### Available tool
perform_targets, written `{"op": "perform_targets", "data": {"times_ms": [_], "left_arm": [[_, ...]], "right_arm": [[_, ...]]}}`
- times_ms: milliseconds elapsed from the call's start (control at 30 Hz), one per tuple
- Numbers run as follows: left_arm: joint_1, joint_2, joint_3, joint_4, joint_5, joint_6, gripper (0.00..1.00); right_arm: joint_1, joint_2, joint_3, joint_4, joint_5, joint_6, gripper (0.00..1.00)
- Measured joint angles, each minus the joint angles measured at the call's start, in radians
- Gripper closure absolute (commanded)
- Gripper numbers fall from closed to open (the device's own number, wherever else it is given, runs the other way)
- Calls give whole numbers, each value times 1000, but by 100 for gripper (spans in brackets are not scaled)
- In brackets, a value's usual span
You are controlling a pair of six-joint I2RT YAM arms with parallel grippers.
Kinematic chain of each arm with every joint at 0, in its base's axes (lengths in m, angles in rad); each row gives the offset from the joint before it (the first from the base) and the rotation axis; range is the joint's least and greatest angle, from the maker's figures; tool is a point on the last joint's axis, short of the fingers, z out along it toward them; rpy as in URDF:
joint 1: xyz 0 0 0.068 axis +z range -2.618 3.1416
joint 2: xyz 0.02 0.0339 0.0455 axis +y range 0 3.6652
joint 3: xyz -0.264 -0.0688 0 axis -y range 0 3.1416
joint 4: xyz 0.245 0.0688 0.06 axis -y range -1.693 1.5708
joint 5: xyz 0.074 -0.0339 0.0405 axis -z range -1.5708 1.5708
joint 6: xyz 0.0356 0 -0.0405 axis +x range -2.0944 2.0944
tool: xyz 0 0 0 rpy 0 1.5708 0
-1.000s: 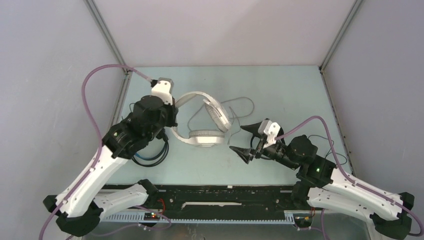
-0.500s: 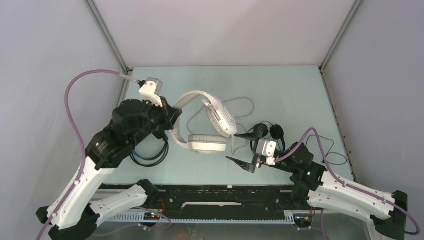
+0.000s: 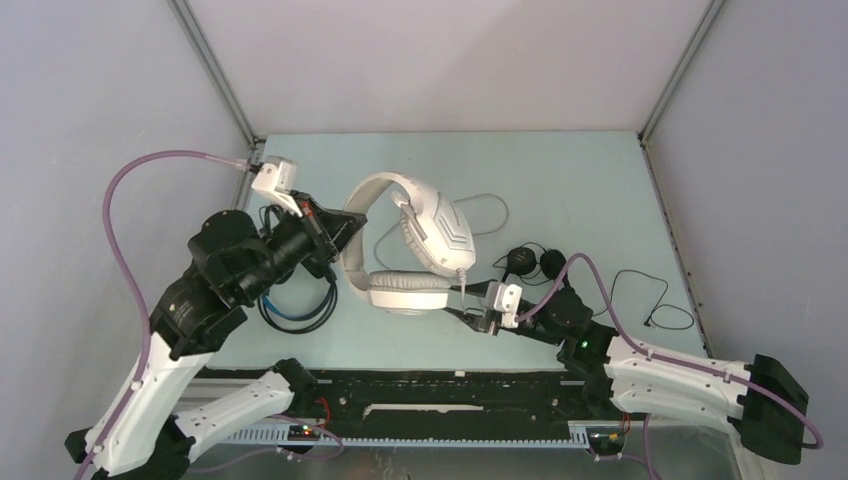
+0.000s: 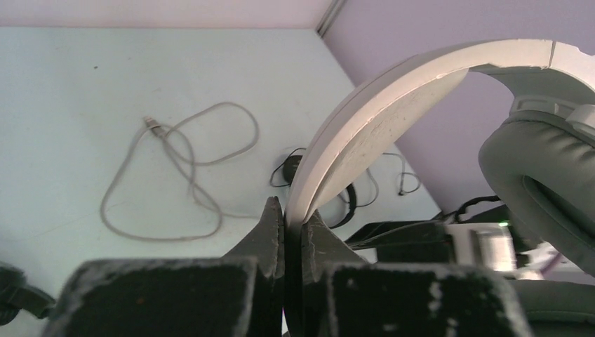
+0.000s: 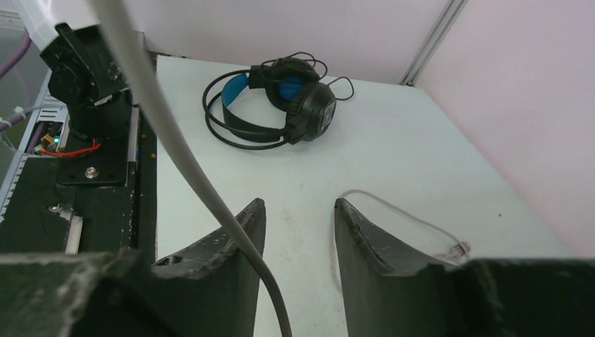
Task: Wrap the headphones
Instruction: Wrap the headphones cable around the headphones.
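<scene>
a pale blue-green desk (image 3: 580, 170) sits boxed in on three sides by plain lilac-grey walls (image 3: 440, 60). slim metal posts (image 3: 212, 68) rise from its far corners. a black rail (image 3: 440, 384) lines its near edge. the light is soft and even.

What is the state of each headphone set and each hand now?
White-grey over-head headphones: held up, grey cable unwrapped.
Black headphones with blue lining: lying on table, untouched.
Slim all-black headphones: on table, unwrapped.
Left hand: shut on the white-grey headband.
Right hand: open beside the grey cable.
</scene>
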Motion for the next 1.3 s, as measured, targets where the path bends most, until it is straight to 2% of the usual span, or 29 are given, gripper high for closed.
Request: {"op": "perform_targets", "data": {"times_ms": [100, 200, 400, 667, 967, 1300], "left_arm": [[0, -19, 0, 28, 26, -30, 100], [0, -42, 0, 67, 68, -58, 100], [0, -84, -6, 121, 132, -85, 100], [0, -78, -64, 177, 329, -97, 100], [0, -36, -192, 180, 573, -79, 100], [0, 24, -231, 68, 646, 60, 100]], "right_arm": [[0, 21, -38, 56, 11, 21, 59], [0, 41, -50, 94, 28, 38, 66], [0, 71, -49, 195, 59, 56, 100], [-11, 145, 5, 219, 68, 60, 100], [-98, 184, 95, 225, 51, 90, 100], [-211, 166, 122, 145, 6, 132, 100]]}}
